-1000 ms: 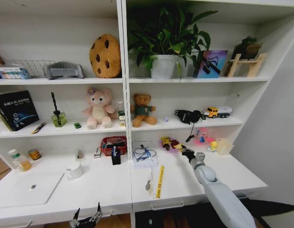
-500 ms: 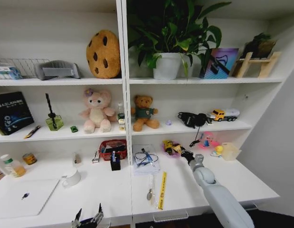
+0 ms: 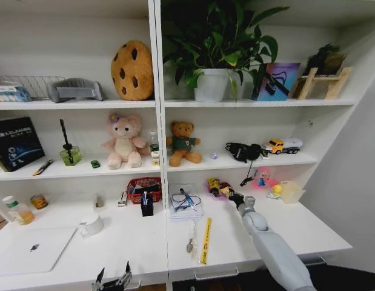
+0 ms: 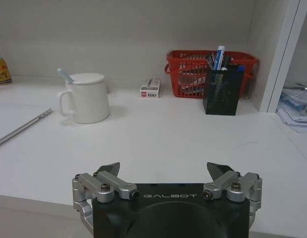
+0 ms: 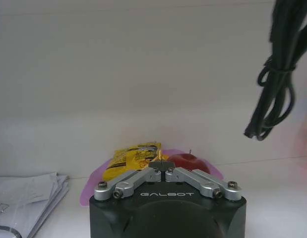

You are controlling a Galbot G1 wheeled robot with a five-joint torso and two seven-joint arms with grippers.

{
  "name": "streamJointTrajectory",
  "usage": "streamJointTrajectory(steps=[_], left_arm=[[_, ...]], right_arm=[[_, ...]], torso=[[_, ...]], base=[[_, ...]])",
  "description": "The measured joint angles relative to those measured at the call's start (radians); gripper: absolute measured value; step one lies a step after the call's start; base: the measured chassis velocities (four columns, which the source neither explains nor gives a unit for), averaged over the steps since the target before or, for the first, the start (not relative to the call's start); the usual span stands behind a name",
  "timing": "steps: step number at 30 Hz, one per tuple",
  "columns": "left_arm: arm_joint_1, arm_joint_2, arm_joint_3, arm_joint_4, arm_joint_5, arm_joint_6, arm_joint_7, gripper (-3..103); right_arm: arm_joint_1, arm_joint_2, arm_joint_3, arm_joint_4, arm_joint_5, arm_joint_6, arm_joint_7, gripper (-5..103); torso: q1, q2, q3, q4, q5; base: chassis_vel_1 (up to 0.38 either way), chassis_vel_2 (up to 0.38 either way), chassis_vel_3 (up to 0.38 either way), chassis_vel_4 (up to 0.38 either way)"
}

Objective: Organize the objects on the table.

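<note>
The white table [image 3: 132, 242] holds a thin silver laptop [image 3: 33, 248] at the left, a white mug [image 3: 92, 225], a small can [image 3: 39, 201], a black pen holder [image 3: 147, 202], and a yellow ruler [image 3: 205, 239] beside a spoon [image 3: 191, 239]. A green toy car [image 3: 96, 163] sits on the shelf above. My right gripper [image 3: 235, 197] reaches to the back of the table. It is shut [image 5: 160, 170] just before a pink plate [image 5: 93, 186] carrying a yellow snack pack [image 5: 131, 157] and a red apple [image 5: 188, 161]. My left gripper [image 3: 112, 280] hangs open [image 4: 163, 171] at the table's front edge, facing the mug [image 4: 86, 98] and pen holder [image 4: 222, 89].
A red basket [image 3: 145, 187] stands behind the pen holder, with papers and a coiled cable [image 3: 185, 202] to its right. A black cable [image 5: 275, 74] dangles from the shelf above the plate. A shelf divider [image 3: 160, 200] runs down to the tabletop. A bottle [image 3: 17, 210] stands at far left.
The head camera has shifted a little, so the whole picture moved. My right gripper stays by the pink plate and my left gripper stays at the front edge.
</note>
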Motion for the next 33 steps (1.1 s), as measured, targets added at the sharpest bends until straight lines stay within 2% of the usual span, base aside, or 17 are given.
streamJointTrajectory(steps=[5, 6, 7, 9, 10, 13, 16, 19, 20, 22, 24, 25, 26, 29, 32, 33], left_arm=[[0.0, -0.002, -0.003, 0.001, -0.001, 0.0, -0.001, 99], [0.0, -0.002, -0.004, 0.001, -0.002, 0.0, -0.001, 99], [0.0, -0.002, -0.004, 0.001, -0.002, 0.0, -0.001, 99], [0.0, -0.002, -0.005, 0.003, -0.003, 0.0, -0.001, 99], [0.0, -0.002, -0.005, 0.003, -0.003, 0.0, -0.001, 99], [-0.001, -0.002, -0.002, 0.004, -0.003, 0.0, -0.001, 99], [-0.002, -0.002, 0.0, 0.004, -0.003, 0.0, -0.001, 99], [-0.004, -0.001, 0.004, 0.004, -0.003, 0.0, -0.001, 99], [-0.004, -0.001, 0.004, 0.004, -0.003, 0.0, -0.001, 99], [-0.007, 0.0, 0.006, 0.004, -0.003, 0.0, -0.001, 99], [-0.008, 0.001, 0.008, 0.004, -0.003, -0.001, -0.001, 99], [-0.01, 0.002, 0.013, 0.004, -0.003, -0.001, -0.001, 99], [-0.013, 0.002, 0.017, 0.004, -0.003, -0.001, -0.001, 99], [-0.015, 0.002, 0.019, 0.002, -0.003, -0.001, -0.001, 99], [-0.022, 0.008, 0.02, -0.005, -0.005, -0.004, -0.001, 99], [-0.022, 0.008, 0.02, -0.005, -0.005, -0.004, -0.001, 99]], right_arm=[[0.026, 0.026, -0.008, -0.039, -0.017, 0.004, -0.014, 1], [0.019, 0.028, -0.006, -0.034, -0.023, 0.004, -0.01, 7], [0.019, 0.028, -0.006, -0.034, -0.023, 0.004, -0.01, 7], [-0.005, 0.029, 0.007, -0.015, -0.039, -0.002, 0.0, 18], [-0.005, 0.029, 0.007, -0.015, -0.039, -0.002, 0.0, 18], [-0.046, 0.015, 0.03, 0.03, -0.045, -0.007, 0.004, 33], [-0.067, 0.002, 0.039, 0.058, -0.044, -0.009, 0.004, 38], [-0.139, -0.05, 0.072, 0.171, -0.037, -0.021, 0.003, 55], [-0.139, -0.05, 0.072, 0.171, -0.037, -0.021, 0.003, 55], [-0.199, -0.096, 0.096, 0.259, -0.024, -0.035, 0.002, 66], [-0.223, -0.111, 0.107, 0.293, -0.021, -0.041, 0.003, 66], [-0.262, -0.133, 0.13, 0.347, -0.016, -0.051, 0.004, 71], [-0.309, -0.15, 0.158, 0.413, -0.005, -0.065, 0.011, 82], [-0.345, -0.162, 0.181, 0.462, 0.005, -0.076, 0.015, 82], [-0.513, -0.181, 0.271, 0.631, 0.034, -0.088, 0.044, 97], [-0.513, -0.181, 0.271, 0.631, 0.034, -0.088, 0.044, 97]], torso=[[0.0, 0.0, 0.0, 0.0, -0.0001], [0.0, 0.0, 0.0, -0.0001, -0.0002], [0.0, 0.0, 0.0, -0.0001, -0.0002], [0.0, 0.0, 0.0, -0.0002, 0.0001], [0.0, 0.0, 0.0, -0.0002, 0.0001], [0.0, 0.0, 0.0, -0.0001, 0.0], [0.0, 0.0, 0.0, -0.0001, 0.0002], [0.0, 0.0, 0.0, -0.0001, 0.0002], [0.0, 0.0, 0.0, -0.0001, 0.0002], [0.0, 0.0, 0.0, -0.0004, 0.0], [0.0, 0.0, 0.0, -0.0005, 0.0001], [0.0, 0.0, 0.0, -0.0001, 0.0002], [0.0, 0.0, 0.0, 0.0002, 0.0001], [0.0, 0.0, 0.0, -0.0001, 0.0001], [0.0, 0.0, 0.0, -0.0004, 0.0003], [0.0, 0.0, 0.0, -0.0004, 0.0003]], base=[[0.0, 0.0, 0.0, 0.0], [0.0, 0.0, 0.0, 0.0], [0.0, 0.0, 0.0, 0.0], [0.0, 0.0, 0.0, 0.0], [0.0, 0.0, 0.0, 0.0], [0.0, 0.0, 0.0, 0.0], [0.0, 0.0, 0.0, 0.0], [0.0, 0.0, 0.0, 0.0], [0.0, 0.0, 0.0, 0.0], [0.0, 0.0, 0.0, 0.0], [0.0, 0.0, 0.0, 0.0], [0.0, 0.0, 0.0, 0.0], [0.0, 0.0, 0.0, 0.0], [0.0, 0.0, 0.0, 0.0], [0.0, 0.0, 0.0, 0.0], [0.0, 0.0, 0.0, 0.0]])
